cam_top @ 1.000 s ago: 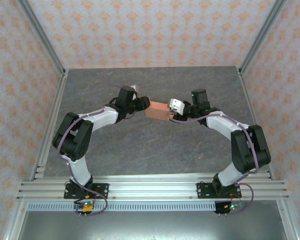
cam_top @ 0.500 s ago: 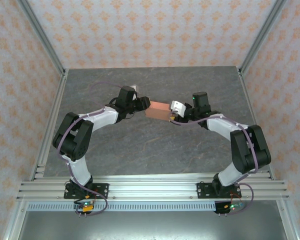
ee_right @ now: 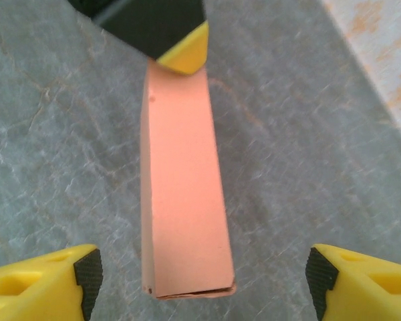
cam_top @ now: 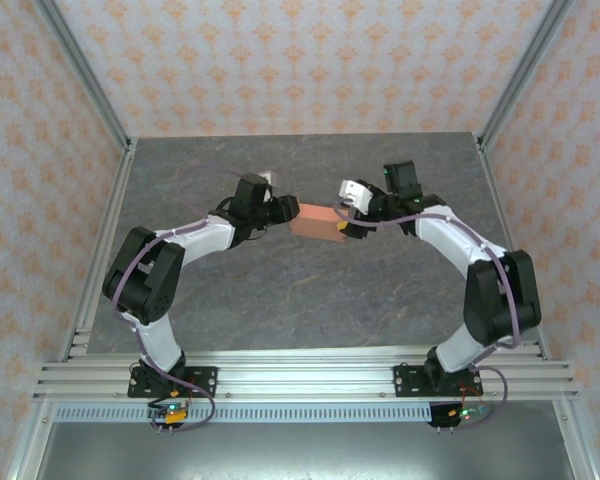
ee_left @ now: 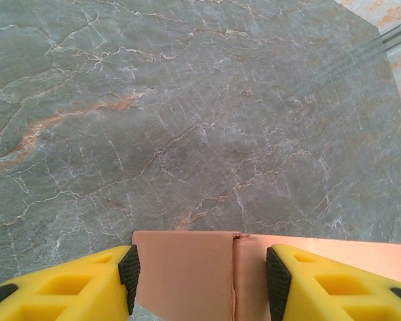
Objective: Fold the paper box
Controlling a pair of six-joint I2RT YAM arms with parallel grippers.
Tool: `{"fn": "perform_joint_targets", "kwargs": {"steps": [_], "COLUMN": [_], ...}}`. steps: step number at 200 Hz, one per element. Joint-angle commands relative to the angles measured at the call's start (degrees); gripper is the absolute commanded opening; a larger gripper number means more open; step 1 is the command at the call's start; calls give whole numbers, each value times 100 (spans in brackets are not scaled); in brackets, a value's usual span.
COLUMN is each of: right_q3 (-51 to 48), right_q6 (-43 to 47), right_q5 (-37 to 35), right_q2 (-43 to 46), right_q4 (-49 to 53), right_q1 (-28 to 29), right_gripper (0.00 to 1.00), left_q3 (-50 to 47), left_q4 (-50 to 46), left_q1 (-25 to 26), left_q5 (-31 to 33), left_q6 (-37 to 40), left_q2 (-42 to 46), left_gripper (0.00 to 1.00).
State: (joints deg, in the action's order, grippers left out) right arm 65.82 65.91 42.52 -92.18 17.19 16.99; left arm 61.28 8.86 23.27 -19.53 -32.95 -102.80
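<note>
Salmon card box [cam_top: 316, 220]: your left gripper [ee_left: 203, 274] clamps one end; right gripper [ee_right: 202, 273] stands wide, untouching. Left wrist view reveals a seam [ee_left: 232, 274].

1. Robotics laboratory cell: aluminium-profile frame [cam_top: 85, 72] around a grey stone-patterned table [cam_top: 300, 300].
2. Patterned backdrop panels [cam_top: 300, 60] form the walls.
3. Left arm [cam_top: 195, 238] and right arm [cam_top: 450, 240] are bolted to slotted rails [cam_top: 300, 378].

The paper box [ee_right: 184, 187] is thin, matt salmon card, smooth, with one creased seam. The table [ee_left: 187, 100] looks like smooth grey veined stone. The fingers [ee_right: 361, 281] are glossy yellow plastic with matt black pads [ee_right: 88, 274]. At six o'clock, the rails [cam_top: 300, 375] are brushed metal.
</note>
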Motion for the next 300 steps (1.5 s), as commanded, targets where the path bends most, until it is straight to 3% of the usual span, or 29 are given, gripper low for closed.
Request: {"fn": "perform_joint_targets", "kwargs": {"steps": [1,41,101,141,154,161,178,180,182,185,217,241,260,282,300], "right_q3": [583,666,-1604,-2953,-3219,-3299,-3454,-3467,-3476,-3496,-4009,-4011,-4086,-4059,-3989], "right_q6": [532,697,1246,1290,1168,1117,943,928,914,893,259,-538,-1043,-1830,-2768], "right_q5": [-452,-1001,-2845,-4005,-4248,-4327,-4184,-4147,-4112,-4084,-3473,-2829,-2362,-2523,-3376], "right_q2": [-586,-1055,95,227,259,290,675,741,819,935,1579,2207,2728,3176,3472], "right_q4": [1487,973,-2529,-4741,-5190,-5283,-5001,-4950,-4836,-4704,-4966,-4361,-4391,-4608,-4845], "right_q1": [277,444,1231,1833,1956,2012,2058,2055,2054,2058,2065,2051,1939,1734,1503], "right_gripper": [79,70,65,68,71,73,77,82,94,100,99,99,99,99,99], "left_q3": [-344,-535,-1105,-1500,-1604,-1610,-1516,-1501,-1488,-1477,-1896,-2280,-2440,-2539,-2647], "left_q4": [-808,-668,-602,-792,-946,-1119,-1658,-1708,-1775,-1838,-1692,-1272,-1170,-1079,-882], "left_q1": [37,38,19,-274,-378,-411,-441,-445,-450,-452,-448,-446,-446,-451,-449], "left_q5": [-26,-52,0,457,850,1157,1898,1959,2034,2105,2976,3369,4051,4531,4454], "left_q6": [158,100,-227,-408,-371,-247,74,104,146,192,689,1065,1362,1825,2360], "left_q2": [-136,64,1345,2668,3078,3259,3548,3576,3599,3633,4045,4345,4494,4588,4655], "left_gripper": [54,54,57,66,77,81,99,100,100,100,100,100,100,100,100]}}
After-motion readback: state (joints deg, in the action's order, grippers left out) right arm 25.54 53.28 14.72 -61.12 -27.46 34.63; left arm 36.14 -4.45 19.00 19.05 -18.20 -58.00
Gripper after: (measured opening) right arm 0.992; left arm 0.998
